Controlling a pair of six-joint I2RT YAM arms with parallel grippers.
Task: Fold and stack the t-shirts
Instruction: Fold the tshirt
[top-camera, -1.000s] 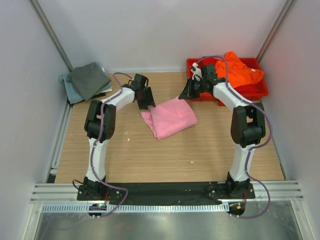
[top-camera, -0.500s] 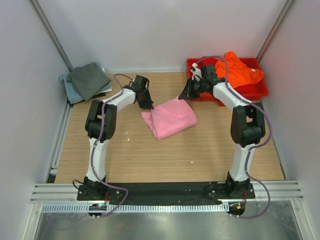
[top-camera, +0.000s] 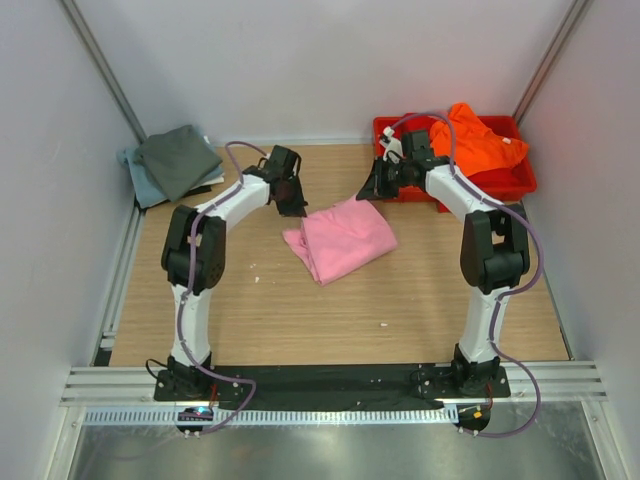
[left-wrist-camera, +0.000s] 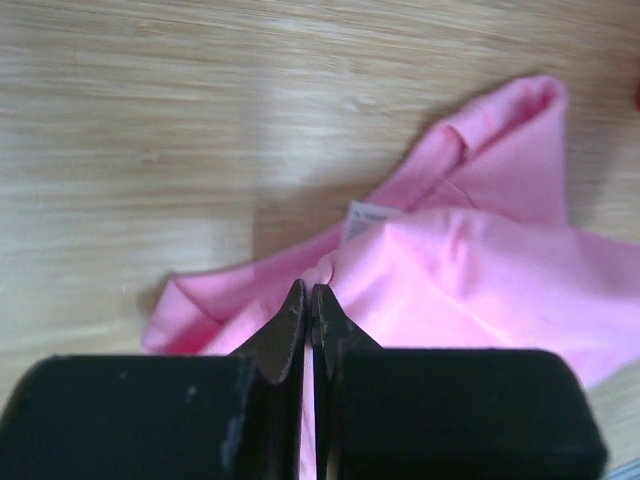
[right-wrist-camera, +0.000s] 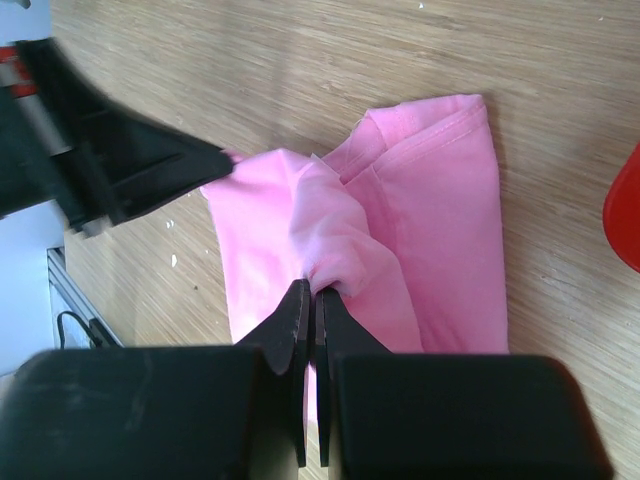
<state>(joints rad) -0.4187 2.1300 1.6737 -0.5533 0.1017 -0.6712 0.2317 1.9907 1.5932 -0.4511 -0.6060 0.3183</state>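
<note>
A light pink t-shirt (top-camera: 342, 238) lies partly folded in the middle of the table. My left gripper (top-camera: 293, 206) is at its far left corner, shut on a pinch of the pink cloth (left-wrist-camera: 480, 260) near the white label. At the far right corner my right gripper (top-camera: 371, 191) is shut on a raised fold of the same shirt (right-wrist-camera: 440, 230). The right wrist view also shows the left gripper (right-wrist-camera: 222, 160) biting the opposite edge. A bright orange t-shirt (top-camera: 478, 140) lies bunched in the red tray (top-camera: 520, 186). In the far left corner a dark grey t-shirt (top-camera: 178, 158) lies on a pale blue-grey one (top-camera: 136, 180).
The red tray stands at the back right, close behind my right arm; its edge (right-wrist-camera: 627, 210) shows in the right wrist view. White walls close in the table on three sides. Bare wood lies in front of the pink shirt.
My left gripper has closed on the pink shirt's left corner and drawn slightly back, and the left arm's elbow has shifted. The right gripper has stayed shut on its fold.
</note>
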